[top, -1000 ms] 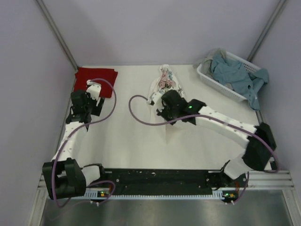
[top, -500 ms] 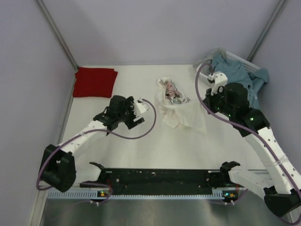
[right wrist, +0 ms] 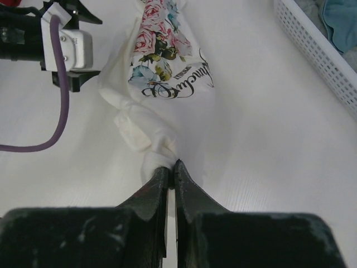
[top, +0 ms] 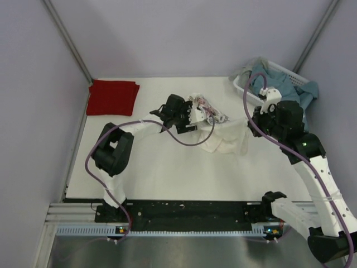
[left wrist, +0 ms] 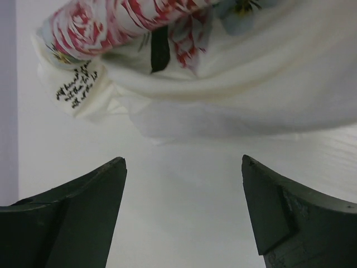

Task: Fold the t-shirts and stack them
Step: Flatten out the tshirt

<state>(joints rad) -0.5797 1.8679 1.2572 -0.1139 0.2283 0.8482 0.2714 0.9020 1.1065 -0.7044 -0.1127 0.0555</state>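
The white t-shirt with the rose print (top: 215, 127) lies crumpled mid-table, its print facing up (right wrist: 162, 67). My right gripper (right wrist: 172, 166) is shut on a bunched white edge of it, and from above that gripper (top: 251, 125) sits at the shirt's right end. My left gripper (left wrist: 183, 164) is open just short of the shirt's left edge (left wrist: 223, 72), with only bare table between its fingers. Seen from above, the left gripper (top: 191, 117) is beside the print. The dark red t-shirt (top: 113, 96) lies folded at the back left.
A white slotted basket (top: 245, 92) holding blue-grey clothes (top: 284, 89) stands at the back right, close behind my right wrist; its wall (right wrist: 312, 47) shows in the right wrist view. Purple cables loop from both arms. Walls close off the left, back and right.
My left arm has swung right, from the left of the table up to the white shirt's left edge. The right gripper has kept its hold, and the shirt now stretches toward it.
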